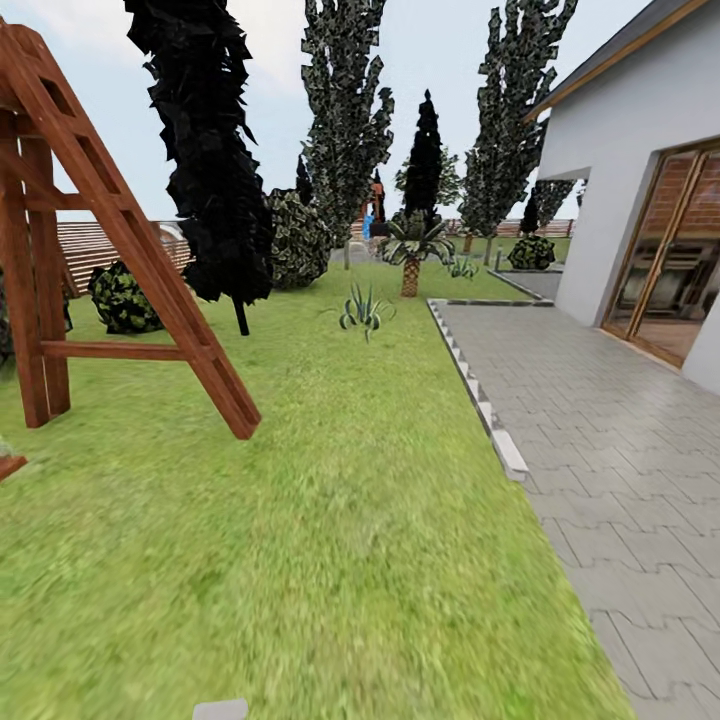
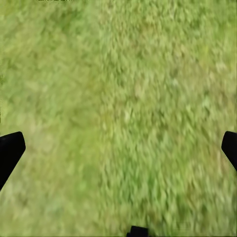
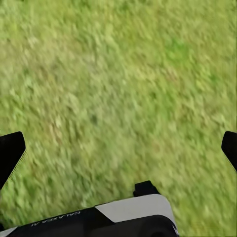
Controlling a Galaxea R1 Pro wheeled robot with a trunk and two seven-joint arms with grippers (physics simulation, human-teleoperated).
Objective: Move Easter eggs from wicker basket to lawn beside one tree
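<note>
Green lawn [image 1: 330, 520] spreads left of the paved path [image 1: 620, 440]; grey-trunked tree [image 1: 345, 130] stands far beyond. Left gripper [image 2: 118, 148] and right gripper [image 3: 118, 148] hang spread, empty, above grass.

Lawn [image 1: 350, 520]: mottled green, flat; wooden A-frame [image 1: 120, 260], agave plant [image 1: 364, 310], bushes on it; paving alongside.
</note>
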